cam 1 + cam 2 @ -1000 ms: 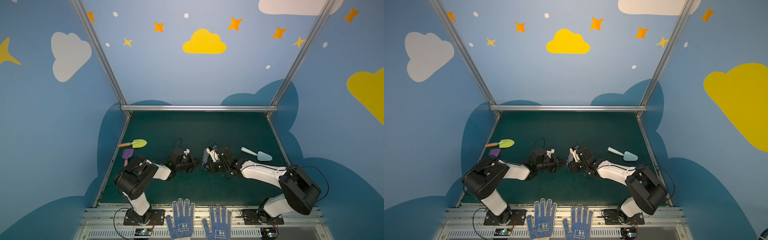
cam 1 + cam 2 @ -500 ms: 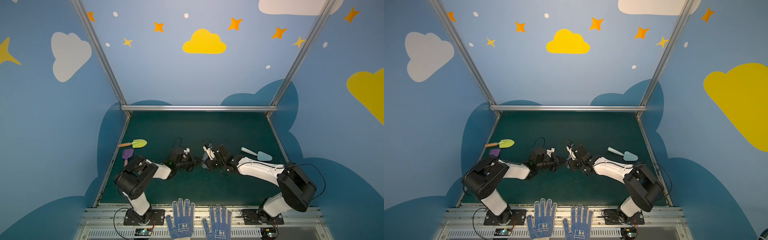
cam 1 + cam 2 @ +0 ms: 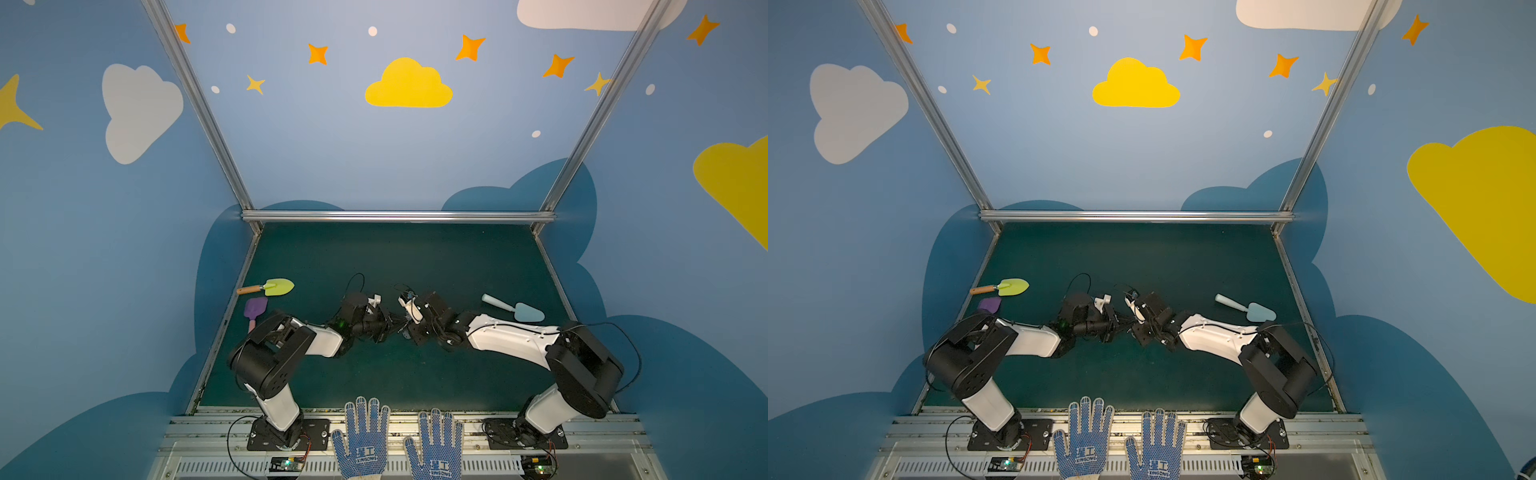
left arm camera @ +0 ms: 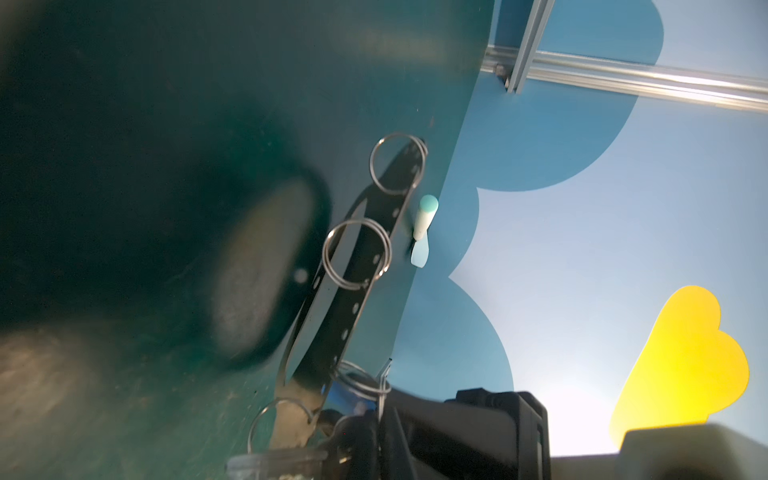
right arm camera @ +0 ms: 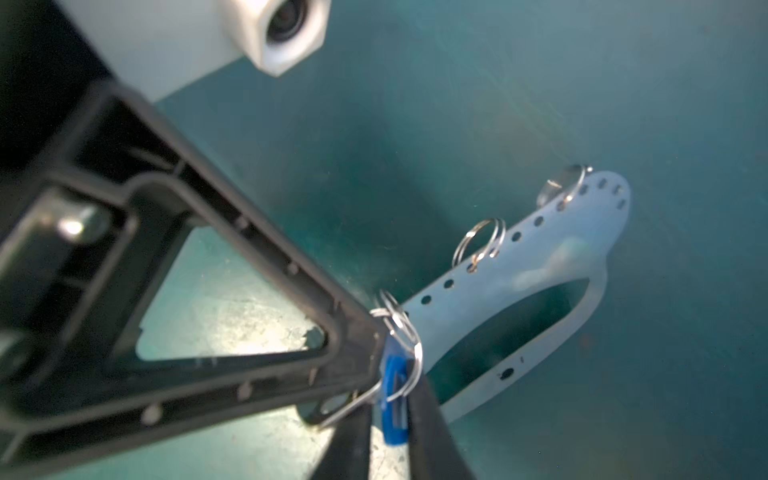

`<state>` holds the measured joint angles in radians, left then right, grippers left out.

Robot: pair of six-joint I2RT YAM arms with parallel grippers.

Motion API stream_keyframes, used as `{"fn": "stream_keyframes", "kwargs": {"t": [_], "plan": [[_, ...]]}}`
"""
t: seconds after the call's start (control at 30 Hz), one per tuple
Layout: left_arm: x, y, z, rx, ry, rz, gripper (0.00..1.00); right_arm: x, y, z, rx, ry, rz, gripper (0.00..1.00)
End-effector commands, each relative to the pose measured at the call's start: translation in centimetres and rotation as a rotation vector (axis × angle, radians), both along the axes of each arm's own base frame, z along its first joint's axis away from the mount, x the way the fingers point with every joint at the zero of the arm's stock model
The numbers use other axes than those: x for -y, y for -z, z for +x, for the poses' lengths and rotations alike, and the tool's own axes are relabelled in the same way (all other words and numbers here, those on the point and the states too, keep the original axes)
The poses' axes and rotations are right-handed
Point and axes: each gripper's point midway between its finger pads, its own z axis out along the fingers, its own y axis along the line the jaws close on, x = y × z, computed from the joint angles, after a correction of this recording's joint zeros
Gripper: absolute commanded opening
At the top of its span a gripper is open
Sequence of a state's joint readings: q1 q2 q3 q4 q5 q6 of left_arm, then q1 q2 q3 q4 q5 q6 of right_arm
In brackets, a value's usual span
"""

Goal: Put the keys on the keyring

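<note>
In both top views my two grippers meet nose to nose at the middle of the green mat, the left gripper (image 3: pixel 390 327) (image 3: pixel 1114 326) and the right gripper (image 3: pixel 405 330) (image 3: pixel 1134 328). The keyring (image 5: pixel 540 257) is a flat grey plate with an oval cutout, edge holes and wire rings (image 5: pixel 482 243). In the left wrist view the keyring (image 4: pixel 353 291) looks dark and edge-on, running out from my shut right gripper, which holds its near end. At my left gripper's tips is the blue tag of the keys (image 5: pixel 392 428), which sits against a wire ring (image 5: pixel 401 332).
A pale blue toy spade (image 3: pixel 515 309) lies right of the grippers. A green spade (image 3: pixel 272 286) and a purple one (image 3: pixel 254 309) lie by the left wall. Two blue-dotted gloves (image 3: pixel 361 440) hang over the front rail. Aluminium frame posts border the mat.
My right gripper has shifted a little left, up to the left gripper, and its jaws still hold the keyring. The left arm has stayed where it was.
</note>
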<state>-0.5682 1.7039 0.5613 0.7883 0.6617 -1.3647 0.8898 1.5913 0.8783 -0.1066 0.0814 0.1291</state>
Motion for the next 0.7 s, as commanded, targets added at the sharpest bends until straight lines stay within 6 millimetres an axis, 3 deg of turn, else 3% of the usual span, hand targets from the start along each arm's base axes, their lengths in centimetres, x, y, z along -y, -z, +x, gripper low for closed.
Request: {"fn": "stream_keyframes", "kwargs": {"t": [0.0, 0.17, 0.3, 0.67], "plan": [[0.7, -1.1, -0.1, 0.029, 0.041, -0.016, 0.04, -0.5, -1.6, 0.7, 0.047, 0.006, 0.004, 0.04], [0.3, -1.3, 0.3, 0.034, 0.042, 0.003, 0.06, 0.0, -2.8, -0.6, -0.030, -0.010, -0.023, 0.00], [-0.3, -2.6, 1.0, 0.074, 0.033, 0.016, 0.28, 0.4, -4.2, -1.5, -0.142, -0.004, -0.035, 0.00], [-4.5, -7.5, 0.3, 0.265, -0.023, 0.226, 0.50, 1.6, -8.7, -1.8, -0.380, 0.052, -0.016, 0.00]]}}
